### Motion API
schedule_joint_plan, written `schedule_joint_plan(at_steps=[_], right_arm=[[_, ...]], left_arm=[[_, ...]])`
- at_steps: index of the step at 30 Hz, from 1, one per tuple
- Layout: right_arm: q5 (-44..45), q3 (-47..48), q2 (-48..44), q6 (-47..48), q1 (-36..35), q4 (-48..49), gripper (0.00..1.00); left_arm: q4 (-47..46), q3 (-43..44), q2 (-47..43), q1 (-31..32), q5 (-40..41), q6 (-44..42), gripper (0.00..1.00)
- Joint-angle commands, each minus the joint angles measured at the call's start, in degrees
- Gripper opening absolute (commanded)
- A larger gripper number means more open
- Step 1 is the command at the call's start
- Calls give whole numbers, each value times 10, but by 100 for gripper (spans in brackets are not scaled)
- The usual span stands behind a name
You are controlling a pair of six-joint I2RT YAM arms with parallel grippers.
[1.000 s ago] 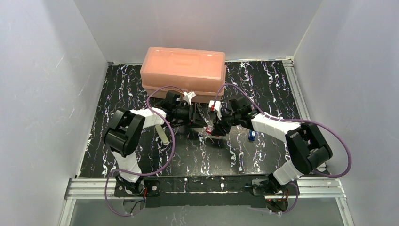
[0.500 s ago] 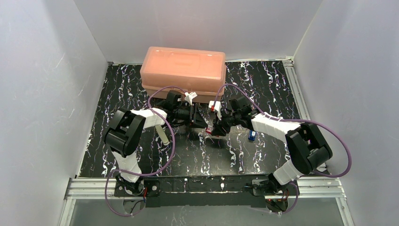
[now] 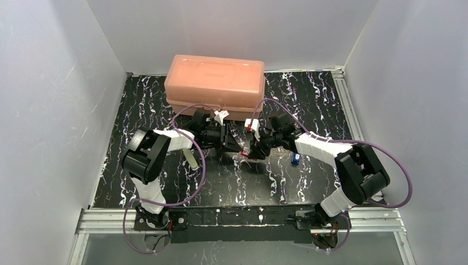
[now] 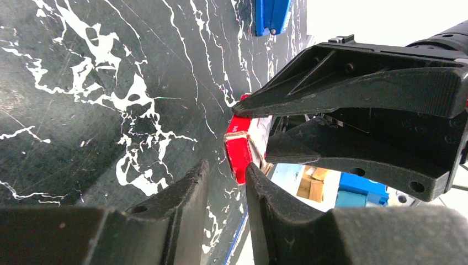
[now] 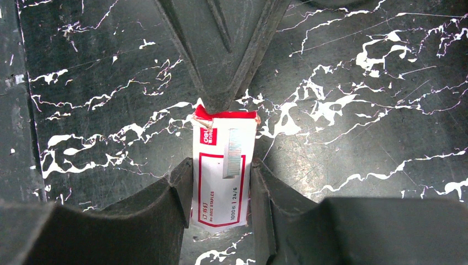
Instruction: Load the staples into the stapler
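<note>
**While right gripper clamps the staples, left gripper noses in at the box end**

Top view: both arms reach inward and meet mid-surface, just in front of a big salmon-pink lidded bin at the back. The staples are a small red speck between the two gripper tips, above the black white-veined surface. A small blue stapler lies beside the right forearm. A pale oblong object lies by the left arm; can't tell what it is.

Left wrist view: the red end of the box sits just past the left fingertips, tilted. Left fingers stand close together with a narrow slot of surface showing between them. Can't tell whether they pinch the box end. The right gripper comes in from the right, one finger above the box and one below. The blue stapler pokes in at the top edge, well apart.

Right wrist view: the box is held above the surface, label to the camera, white with a red border and red top strip. Both right fingers press its long sides, so the gripper is clamped on it. The dark wedge of the left gripper comes down from the top, its tip touching the box's far red end, where the flap looks torn.
</note>
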State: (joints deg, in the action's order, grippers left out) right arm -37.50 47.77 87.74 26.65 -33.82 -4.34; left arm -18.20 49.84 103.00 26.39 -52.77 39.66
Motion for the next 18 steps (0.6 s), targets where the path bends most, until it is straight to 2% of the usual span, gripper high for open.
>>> schedule_joint_plan(at_steps=[1, 18], right_arm=[[-5, 1, -14, 9, -2, 3, 25], [-6, 5, -10, 9, -2, 3, 25]], left_arm=[[-12, -2, -9, -4, -17, 9, 29], [-12, 23, 25, 4, -34, 32, 31]])
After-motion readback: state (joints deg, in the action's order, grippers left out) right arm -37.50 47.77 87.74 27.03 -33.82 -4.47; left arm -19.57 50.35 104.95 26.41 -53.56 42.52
